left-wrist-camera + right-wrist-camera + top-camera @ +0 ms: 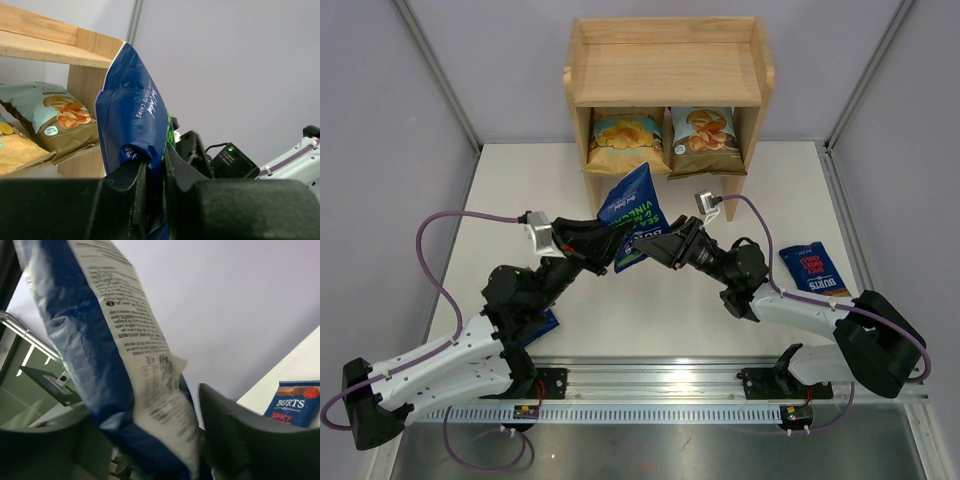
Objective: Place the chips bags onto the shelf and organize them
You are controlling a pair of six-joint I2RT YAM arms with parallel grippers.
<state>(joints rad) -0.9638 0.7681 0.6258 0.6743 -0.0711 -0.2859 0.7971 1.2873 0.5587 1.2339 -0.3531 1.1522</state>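
Note:
A dark-blue green-lettered chips bag (633, 208) hangs upside down above the table, just in front of the wooden shelf (665, 70). My left gripper (623, 250) is shut on its lower edge; the left wrist view shows the jaws (156, 162) pinching the crumpled foil (132, 115). My right gripper (662, 245) stands open around the same bag (115, 355), its right finger apart from the foil. A yellow bag (625, 138) and a light-blue and brown bag (705, 130) stand side by side on the shelf's lower tier. The top tier holds nothing.
A red-lettered dark-blue Burts bag (813, 268) lies flat on the table to the right, beside my right arm. Another blue bag (544, 325) peeks out from under my left arm. The shelf's legs stand at the table's far edge.

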